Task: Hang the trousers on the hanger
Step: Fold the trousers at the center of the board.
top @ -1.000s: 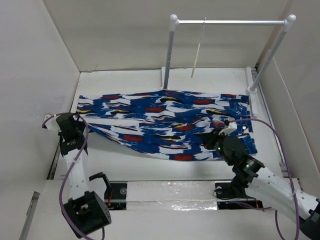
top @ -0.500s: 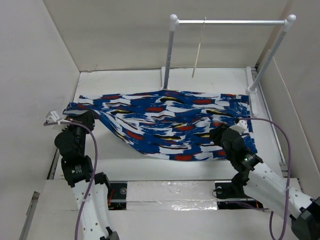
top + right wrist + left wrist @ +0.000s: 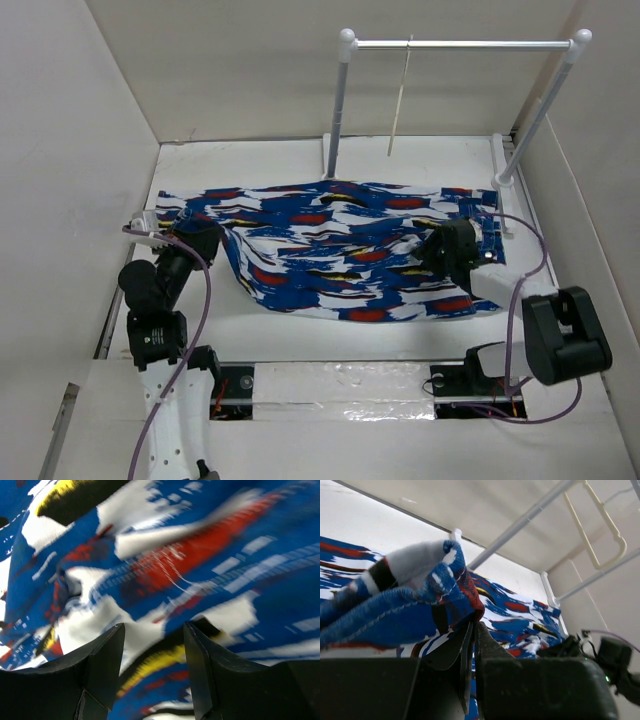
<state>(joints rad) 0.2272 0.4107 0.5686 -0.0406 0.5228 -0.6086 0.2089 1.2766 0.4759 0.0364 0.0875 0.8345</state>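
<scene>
The trousers [image 3: 350,250], bright blue with white, red, black and yellow patches, lie spread across the table. My left gripper [image 3: 200,240] is shut on their left end and holds it lifted; in the left wrist view the fabric [image 3: 420,600] bunches above the closed gripper [image 3: 472,627]. My right gripper [image 3: 440,255] hovers over the trousers' right part, open, with the patterned cloth [image 3: 200,555] close beyond the gripper [image 3: 154,627] and nothing pinched. The cream hanger [image 3: 399,100] hangs edge-on from the rack's crossbar, and it also shows in the left wrist view [image 3: 600,520].
A white-poled rack [image 3: 340,100] with a metal crossbar [image 3: 470,44] stands at the back of the table. White walls close in on the left, back and right. The right arm's cable [image 3: 520,300] loops near the trousers' right edge.
My left gripper has carried the trousers' left end to the right, bunching the cloth. My right gripper has opened, let go of the fabric and moved down over the right part.
</scene>
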